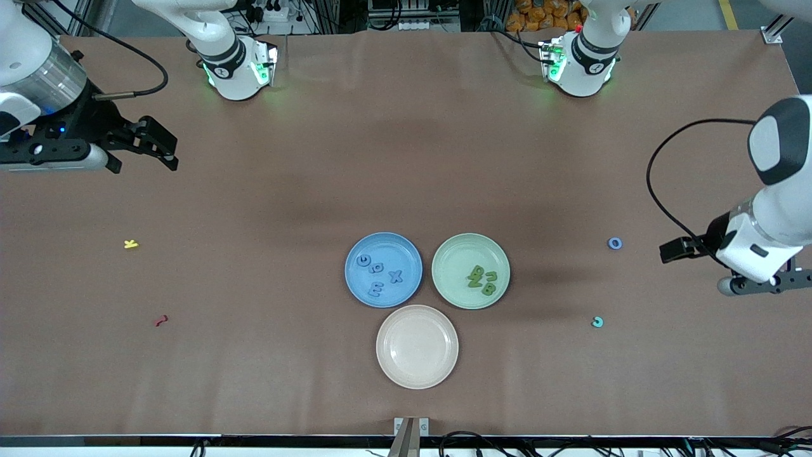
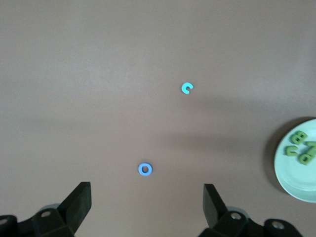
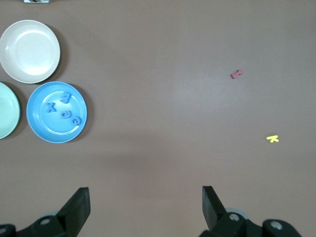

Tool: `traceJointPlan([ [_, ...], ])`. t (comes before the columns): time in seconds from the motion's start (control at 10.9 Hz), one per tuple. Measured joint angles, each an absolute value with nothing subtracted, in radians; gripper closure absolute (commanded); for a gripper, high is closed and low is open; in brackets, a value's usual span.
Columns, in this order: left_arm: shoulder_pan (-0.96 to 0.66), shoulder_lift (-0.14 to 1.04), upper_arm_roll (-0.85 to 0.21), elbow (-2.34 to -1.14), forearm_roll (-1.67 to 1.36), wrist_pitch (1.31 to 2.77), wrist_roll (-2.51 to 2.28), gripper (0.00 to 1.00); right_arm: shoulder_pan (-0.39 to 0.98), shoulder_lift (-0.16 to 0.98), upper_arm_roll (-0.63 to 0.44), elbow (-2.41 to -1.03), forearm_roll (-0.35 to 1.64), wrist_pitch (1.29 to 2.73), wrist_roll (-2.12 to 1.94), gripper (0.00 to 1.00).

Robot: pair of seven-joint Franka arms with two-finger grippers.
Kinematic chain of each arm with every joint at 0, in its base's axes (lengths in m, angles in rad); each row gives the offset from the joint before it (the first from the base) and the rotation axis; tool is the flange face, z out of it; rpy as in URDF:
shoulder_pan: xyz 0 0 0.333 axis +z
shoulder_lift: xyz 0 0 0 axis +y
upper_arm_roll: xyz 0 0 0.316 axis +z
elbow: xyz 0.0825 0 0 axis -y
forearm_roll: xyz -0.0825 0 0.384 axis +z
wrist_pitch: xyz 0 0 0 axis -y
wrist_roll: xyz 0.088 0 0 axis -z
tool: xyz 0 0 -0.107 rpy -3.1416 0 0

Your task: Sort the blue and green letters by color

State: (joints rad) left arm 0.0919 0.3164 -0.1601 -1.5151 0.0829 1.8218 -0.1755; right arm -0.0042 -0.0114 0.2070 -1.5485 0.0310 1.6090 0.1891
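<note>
A desk covered in plain brown paper filled the front view, with an aluminium frame, cables and orange objects seen past its upper edge. The right gripper was held above bare paper at the right arm's end, its fingers spread wide and holding nothing. Toward that same end a small yellow letter lay on the paper, and a small red letter lay nearer to the front camera. At the middle three plates were grouped closely: a blue plate carrying the blue letters, beside it a green plate carrying the green letters, and a bare cream plate nearest to the camera. Toward the left arm's end a blue ring-shaped letter and a teal C-shaped letter were left loose on the paper, well apart. The left gripper was held above that end, its fingers likewise fully apart and empty.
</note>
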Motion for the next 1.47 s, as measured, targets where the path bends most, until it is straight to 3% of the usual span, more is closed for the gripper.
traceJointPlan([
  [0.28, 0.051, 0.180, -0.139, -1.627, 0.051, 1.819, -0.175, 0.00, -0.004, -0.012, 0.205, -1.538, 0.040, 1.573, 0.189, 0.00],
  [0.55, 0.050, 0.085, -0.136, -1.664, 0.034, 1.773, -0.175, 0.00, -0.005, -0.014, 0.190, -1.515, 0.040, 1.537, 0.189, 0.00],
  [1.1, 0.045, 0.044, -0.138, -1.554, 0.008, 1.568, -0.175, 0.00, -0.006, -0.014, 0.157, -1.497, 0.039, 1.513, 0.186, 0.00],
  [1.47, 0.040, 0.015, -0.147, -1.537, -0.003, 1.508, -0.140, 0.00, -0.006, -0.014, 0.137, -1.496, 0.038, 1.517, 0.168, 0.00],
])
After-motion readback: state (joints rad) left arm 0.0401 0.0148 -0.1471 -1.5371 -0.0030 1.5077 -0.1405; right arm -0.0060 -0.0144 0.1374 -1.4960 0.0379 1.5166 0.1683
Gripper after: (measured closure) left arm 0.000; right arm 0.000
